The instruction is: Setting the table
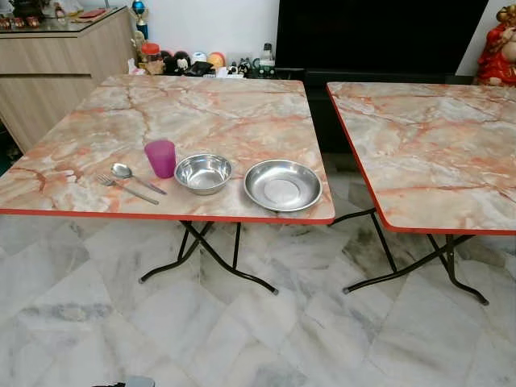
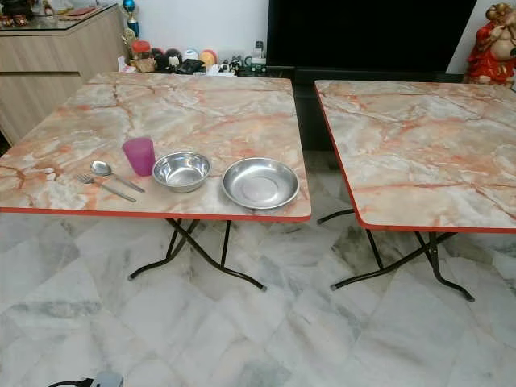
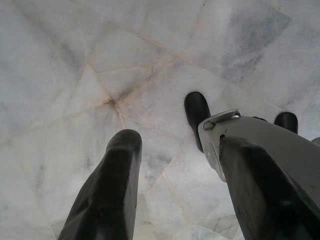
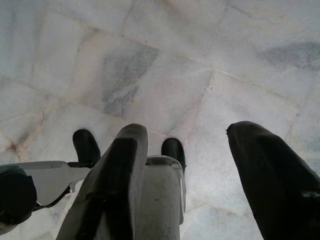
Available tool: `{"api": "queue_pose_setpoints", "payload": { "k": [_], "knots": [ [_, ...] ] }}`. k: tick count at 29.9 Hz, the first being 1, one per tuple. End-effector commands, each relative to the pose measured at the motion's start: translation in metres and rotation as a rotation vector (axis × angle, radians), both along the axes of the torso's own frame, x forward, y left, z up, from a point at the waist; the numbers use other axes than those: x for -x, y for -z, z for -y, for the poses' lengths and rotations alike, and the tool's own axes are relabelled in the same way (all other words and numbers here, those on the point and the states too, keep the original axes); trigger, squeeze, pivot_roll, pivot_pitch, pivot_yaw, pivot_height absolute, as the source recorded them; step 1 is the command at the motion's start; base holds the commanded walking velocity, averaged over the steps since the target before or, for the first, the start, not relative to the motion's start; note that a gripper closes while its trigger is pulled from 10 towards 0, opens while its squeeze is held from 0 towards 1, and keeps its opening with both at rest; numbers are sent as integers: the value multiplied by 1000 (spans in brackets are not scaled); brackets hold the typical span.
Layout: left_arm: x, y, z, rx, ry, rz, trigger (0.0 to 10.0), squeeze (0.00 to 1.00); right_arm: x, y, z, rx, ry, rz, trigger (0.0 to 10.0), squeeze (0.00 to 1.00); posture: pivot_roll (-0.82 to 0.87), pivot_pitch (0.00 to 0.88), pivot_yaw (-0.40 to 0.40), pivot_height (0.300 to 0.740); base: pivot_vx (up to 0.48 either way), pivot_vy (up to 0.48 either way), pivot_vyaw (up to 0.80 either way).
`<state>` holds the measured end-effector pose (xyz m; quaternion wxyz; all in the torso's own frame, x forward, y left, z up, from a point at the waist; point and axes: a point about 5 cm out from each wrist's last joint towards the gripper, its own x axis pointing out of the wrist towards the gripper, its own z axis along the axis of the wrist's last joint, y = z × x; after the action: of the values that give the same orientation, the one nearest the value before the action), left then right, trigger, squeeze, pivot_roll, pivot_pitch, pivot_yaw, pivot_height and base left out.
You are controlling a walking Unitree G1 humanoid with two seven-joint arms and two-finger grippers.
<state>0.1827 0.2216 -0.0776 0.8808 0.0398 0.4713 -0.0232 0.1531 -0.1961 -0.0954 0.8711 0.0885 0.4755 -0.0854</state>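
On the left marble-patterned table (image 1: 210, 113), near its front edge, stand a pink cup (image 1: 160, 157), a steel bowl (image 1: 203, 172) and a wide steel plate (image 1: 282, 185) in a row. A spoon (image 1: 133, 176) and a fork (image 1: 125, 189) lie left of the cup. Both arms hang idle. My left gripper (image 3: 180, 150) is open over the marble floor, with nothing between its fingers. My right gripper (image 4: 187, 145) is open too, above the floor and my own feet.
A second marble-patterned table (image 1: 427, 145) stands to the right, with a gap between the two. Both rest on black folding legs (image 1: 210, 258). A wooden cabinet (image 1: 56, 64) is at the back left, a dark screen (image 1: 379, 32) behind, and a red figurine (image 1: 496, 44) at the far right.
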Motion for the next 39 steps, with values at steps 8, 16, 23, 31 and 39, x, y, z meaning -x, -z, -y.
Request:
{"api": "queue_pose_setpoints", "payload": {
  "k": [8, 16, 23, 31, 39],
  "knots": [
    [2, 1, 0, -1, 1, -6, 10000, 0, 6, 2, 0, 1, -2, -23, 10000, 0, -13, 75, 3, 740, 0, 0, 0],
    [5, 2, -4, 7, -51, 1, 10000, 0, 7, 3, -3, -43, 26, -10, 10000, 0, 3, 81, -5, 740, 0, 0, 0],
    [5, 2, -4, 3, -58, 4, 10000, 0, 7, 3, -3, -46, 31, -9, 10000, 0, 1, 81, -8, 740, 0, 0, 0],
    [5, 2, -3, 13, -62, 5, 10000, 0, 8, 3, -2, -48, 36, -7, 10000, 0, 1, 86, -8, 740, 0, 0, 0],
    [5, 1, -3, 16, -66, 11, 10000, 0, 7, 3, -2, -48, 39, -3, 10000, 0, 0, 83, -6, 740, 0, 0, 0]
  ]
}}
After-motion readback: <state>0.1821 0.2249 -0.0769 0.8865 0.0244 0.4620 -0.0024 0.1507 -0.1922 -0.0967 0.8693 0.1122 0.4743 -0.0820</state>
